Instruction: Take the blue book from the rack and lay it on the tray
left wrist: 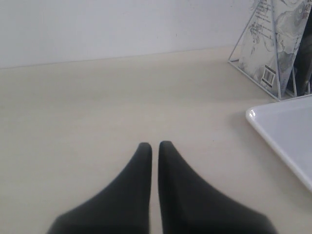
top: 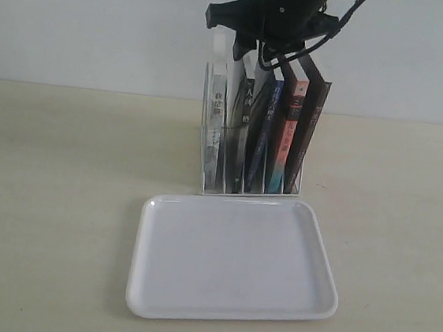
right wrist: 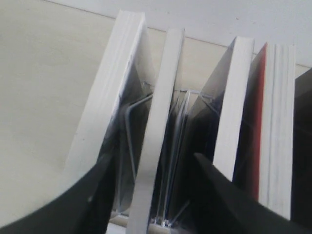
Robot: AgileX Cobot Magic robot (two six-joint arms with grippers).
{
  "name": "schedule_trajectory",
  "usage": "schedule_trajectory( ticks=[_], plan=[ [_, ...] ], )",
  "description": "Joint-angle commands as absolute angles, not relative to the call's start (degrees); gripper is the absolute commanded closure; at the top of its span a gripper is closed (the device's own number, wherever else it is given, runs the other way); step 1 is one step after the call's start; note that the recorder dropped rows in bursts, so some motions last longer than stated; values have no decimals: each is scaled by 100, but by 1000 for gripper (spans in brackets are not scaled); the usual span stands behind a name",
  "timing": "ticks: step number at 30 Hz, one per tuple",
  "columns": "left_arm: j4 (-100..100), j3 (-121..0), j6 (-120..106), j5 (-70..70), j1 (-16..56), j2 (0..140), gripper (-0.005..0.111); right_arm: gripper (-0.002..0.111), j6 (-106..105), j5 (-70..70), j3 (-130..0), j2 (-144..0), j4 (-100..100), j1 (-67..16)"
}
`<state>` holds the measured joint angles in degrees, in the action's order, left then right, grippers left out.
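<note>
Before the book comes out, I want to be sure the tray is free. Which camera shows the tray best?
The exterior view: the whole tray lies in front of the rack with nothing on it. The left wrist view catches only one corner and rim; the right wrist view shows book tops, no tray.

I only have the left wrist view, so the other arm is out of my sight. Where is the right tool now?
Observer: The right tool hangs over the small white wire rack, with its jaws open above the top edges of the upright books.
Operator: And the book I'm after?
Observer: The thin blue book is in the rack. It leans, and its dark spine is third from the left in the exterior view.
Operator: And where it should land?
Observer: The shallow white plastic tray lies flat just in front of the rack with nothing on it.
</note>
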<state>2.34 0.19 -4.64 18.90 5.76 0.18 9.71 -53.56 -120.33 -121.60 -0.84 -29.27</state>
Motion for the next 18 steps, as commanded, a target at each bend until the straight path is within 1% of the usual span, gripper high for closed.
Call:
schedule_trajectory(
  ticks=[1, 9, 10, 12, 14, 15, 16, 18],
  plan=[
    [229, 0, -424, 1802, 578, 0, 102, 62, 931, -5371, -12067, -11643, -103, -2924],
    [229, 0, -424, 1802, 578, 0, 102, 64, 1018, -5769, -12067, -11331, 243, -2913],
    [229, 0, -424, 1802, 578, 0, 102, 66, 1025, -5848, -12067, -11331, 334, -2913],
    [229, 0, -424, 1802, 578, 0, 102, 75, 1044, -5962, -12067, -11331, 393, -2913],
    [229, 0, -424, 1802, 578, 0, 102, 85, 1044, -5963, -12067, -11331, 393, -2902],
    [229, 0, -424, 1802, 578, 0, 102, 88, 1044, -5936, -12067, -11331, 393, -2902],
    [229, 0, -424, 1802, 578, 0, 102, 90, 1044, -5936, -12067, -11342, 401, -2895],
    [229, 0, -424, 1802, 578, 0, 102, 87, 1022, -5960, -12067, -11389, 401, -2846]
  ],
)
